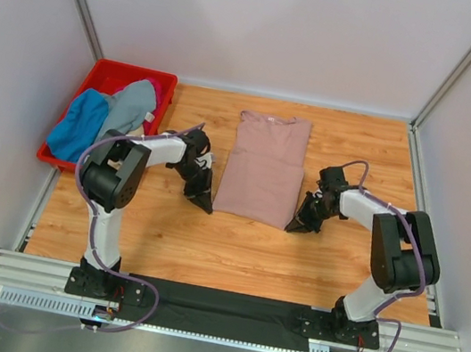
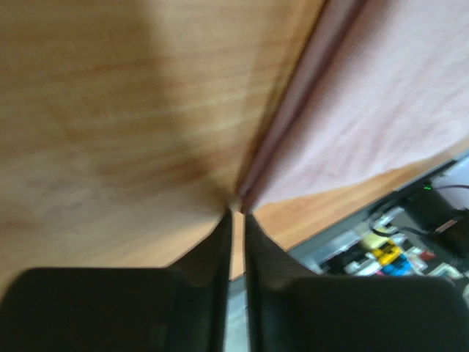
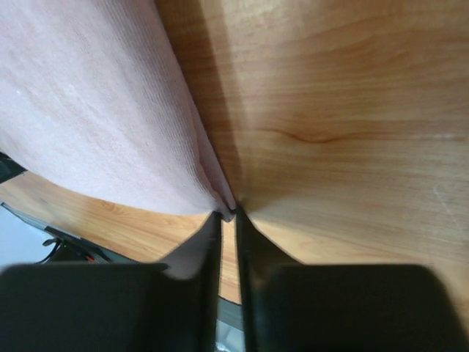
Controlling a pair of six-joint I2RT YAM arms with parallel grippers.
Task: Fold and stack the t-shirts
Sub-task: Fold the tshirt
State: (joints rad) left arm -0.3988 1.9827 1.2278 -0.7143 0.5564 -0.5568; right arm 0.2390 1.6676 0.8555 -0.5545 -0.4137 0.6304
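Table [image 1: 338, 265]: wood top, both arms low over it.

Dusty-pink t-shirt [image 1: 262, 167]: flat, sleeves already turned in, a long narrow panel lying between the two sets of jaws and running away from them toward the far wall.

Red crate [image 1: 165, 97]: beyond and outboard of the left jaws, holding the blue t-shirt [image 1: 79, 127] and grey t-shirt [image 1: 129, 109], unfolded.

Left gripper [image 1: 204, 202]: jaws drawn to a thin slit, the near hem corner pinched at their tips.

Right gripper [image 1: 298, 225]: same, on the opposite near corner.

Step judged: near corners pulled back to straighten the shirt, a crosswise fold already laid. Next move likely has the left jaws open and let go of their corner, the shirt staying flat on the table.
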